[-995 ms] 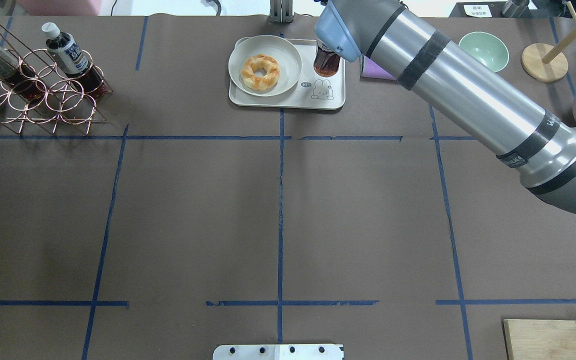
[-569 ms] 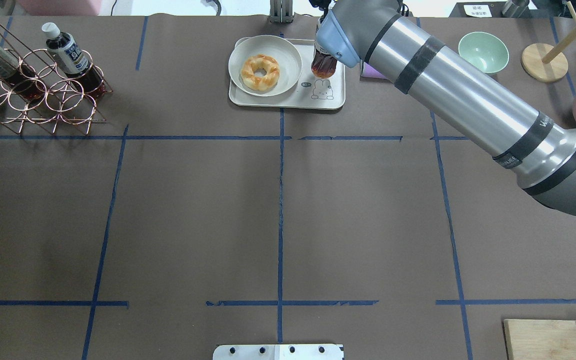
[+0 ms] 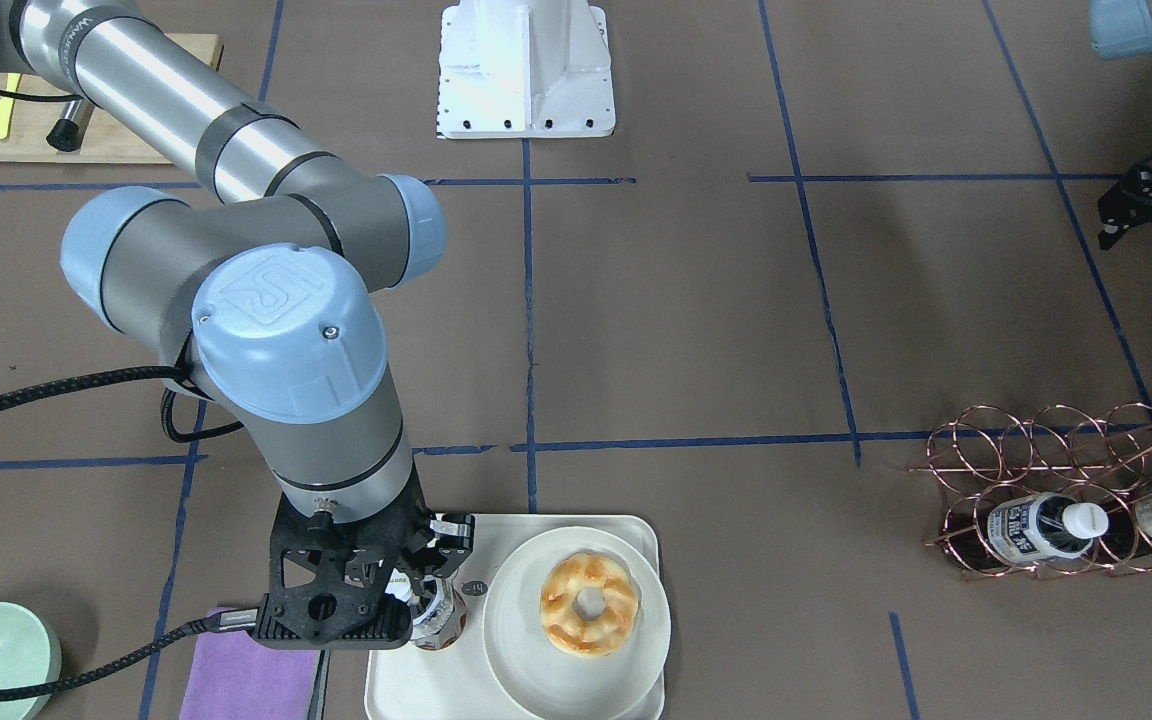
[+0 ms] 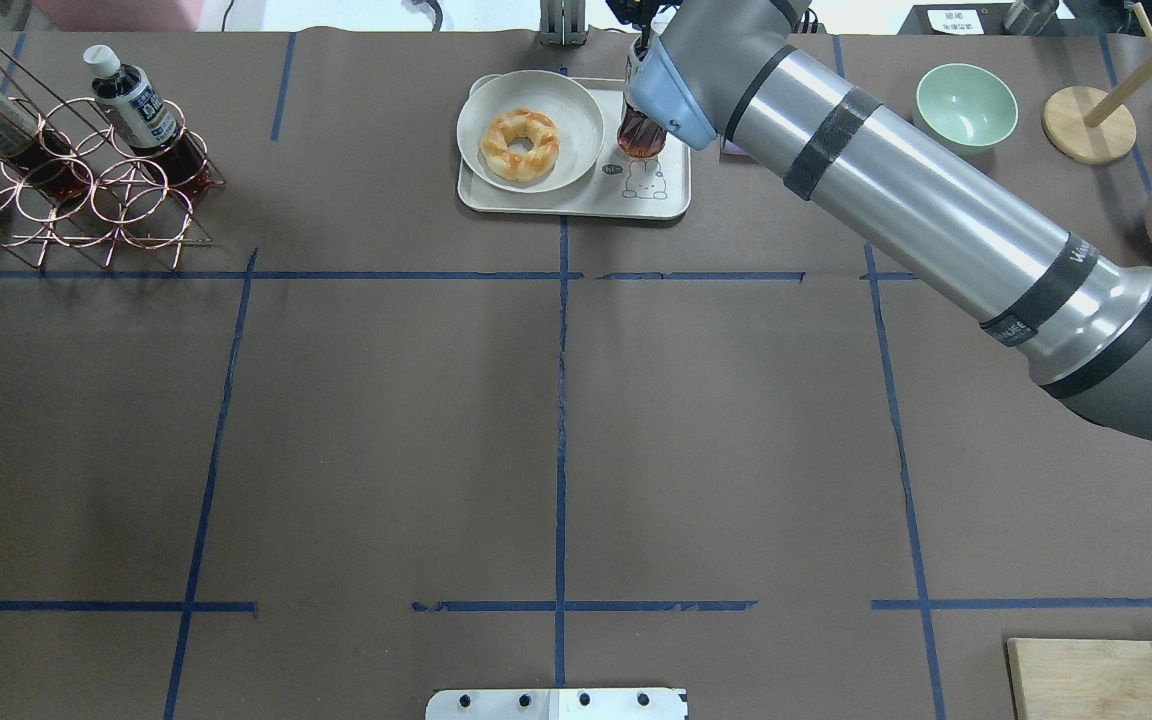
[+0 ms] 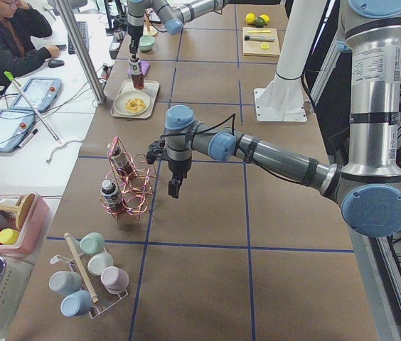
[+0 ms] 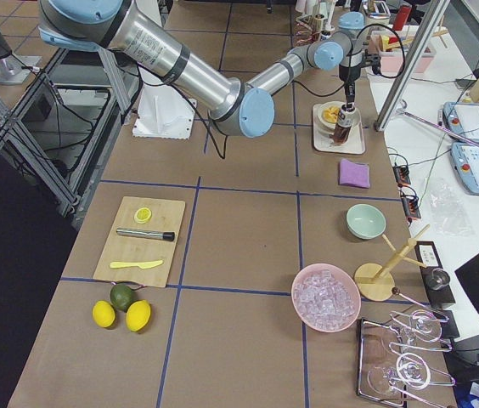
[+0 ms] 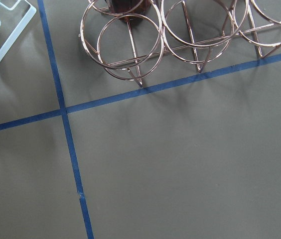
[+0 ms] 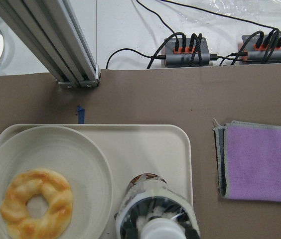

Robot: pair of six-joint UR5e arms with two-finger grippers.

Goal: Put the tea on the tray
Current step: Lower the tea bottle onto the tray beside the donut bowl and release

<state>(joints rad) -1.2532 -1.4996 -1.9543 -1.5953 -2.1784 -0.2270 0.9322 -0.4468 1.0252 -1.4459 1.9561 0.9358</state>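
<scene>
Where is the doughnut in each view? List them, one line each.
Front-facing: doughnut bottom centre.
Overhead: doughnut top centre.
Exterior left: doughnut upper left.
Exterior right: doughnut upper right.
Left wrist: not in it.
Right wrist: doughnut bottom left.
Shared landmark: the tray.

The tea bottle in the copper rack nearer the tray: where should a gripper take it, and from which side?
Probably pinch the neck just under the white cap, coming down from above. The bottle lies slanted, base sunk in the rack rings, only its cap end sticking up free.
</scene>
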